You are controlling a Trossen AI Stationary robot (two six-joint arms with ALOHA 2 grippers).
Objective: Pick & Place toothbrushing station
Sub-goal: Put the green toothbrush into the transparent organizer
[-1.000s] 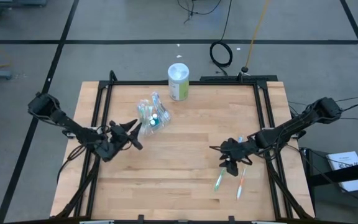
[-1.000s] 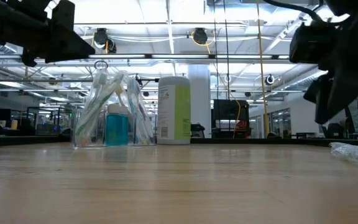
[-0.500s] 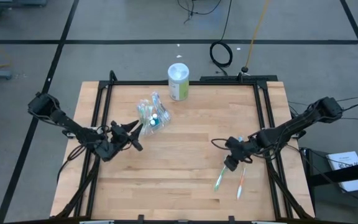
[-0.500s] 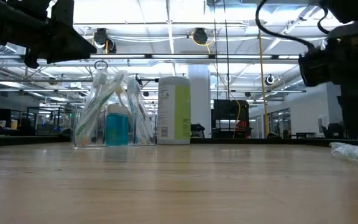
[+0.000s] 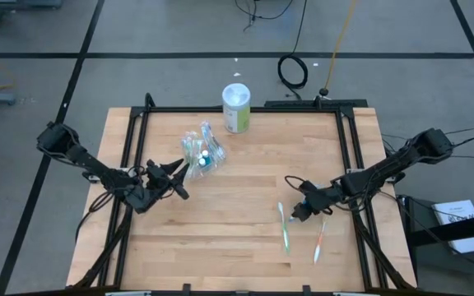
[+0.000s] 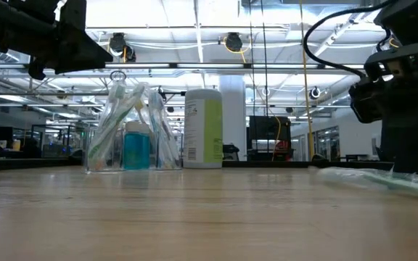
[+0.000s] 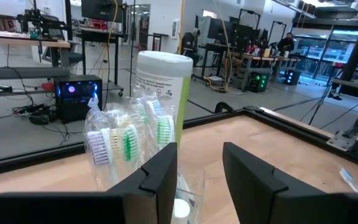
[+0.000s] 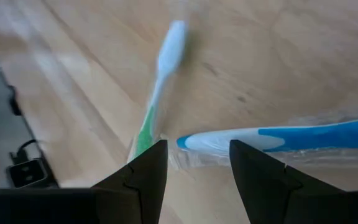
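Note:
A clear crinkly container (image 5: 200, 154) stands on the table's far left part, holding toothbrushes and a blue tube (image 6: 136, 147). It also shows in the left wrist view (image 7: 129, 146). My left gripper (image 5: 177, 176) is open, just left of the container and aimed at it. My right gripper (image 5: 298, 211) is open and low over the table at the right. A green toothbrush (image 5: 284, 226) and an orange one (image 5: 318, 239) lie flat beside it. In the right wrist view the green toothbrush (image 8: 157, 93) and a wrapped blue toothbrush (image 8: 291, 138) lie just ahead of the open fingers (image 8: 194, 168). My right gripper points slanting down at the table, and the blue toothbrush's end (image 8: 188, 142) lies just ahead of the gap between its open fingers. I cannot tell whether a finger touches it or the green toothbrush. Both brushes lie flat on the table.
A white and green canister (image 5: 236, 108) stands at the far edge behind the container. A black frame (image 5: 245, 109) runs along the table's far, left and right sides. The bare wood (image 5: 220, 222) lies between the two arms.
My right gripper has gone down toward the table and a little toward its left edge. The green toothbrush has slid and turned on the table. It now lies nearly along the near-far line, its head farther toward the left edge than before.

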